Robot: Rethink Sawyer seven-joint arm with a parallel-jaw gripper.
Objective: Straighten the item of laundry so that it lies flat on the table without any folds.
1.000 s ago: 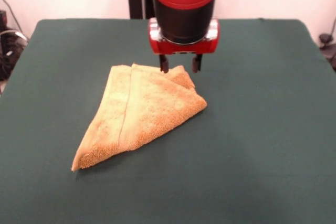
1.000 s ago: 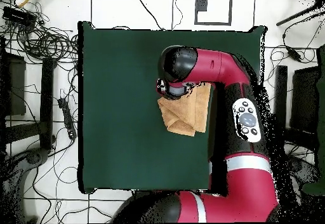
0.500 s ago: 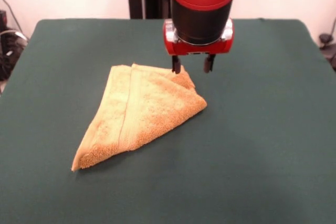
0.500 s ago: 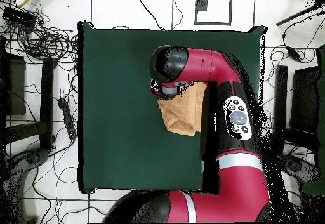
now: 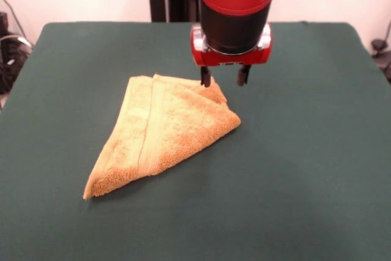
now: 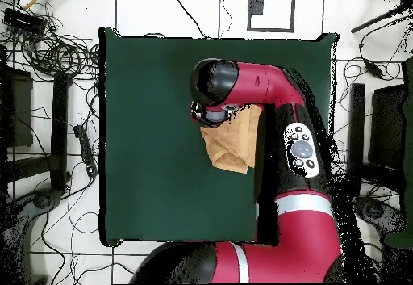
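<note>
Hand (image 5: 225,78) spread and empty, hovering at far corner of folded towel (image 5: 160,131), green table (image 5: 305,151)

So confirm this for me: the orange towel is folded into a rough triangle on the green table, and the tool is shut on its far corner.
One detail is wrong. In the front view the tool is open, its fingers apart over the far corner of the towel, gripping nothing. The rest holds: the towel lies folded in a rough triangle on the green table.
</note>
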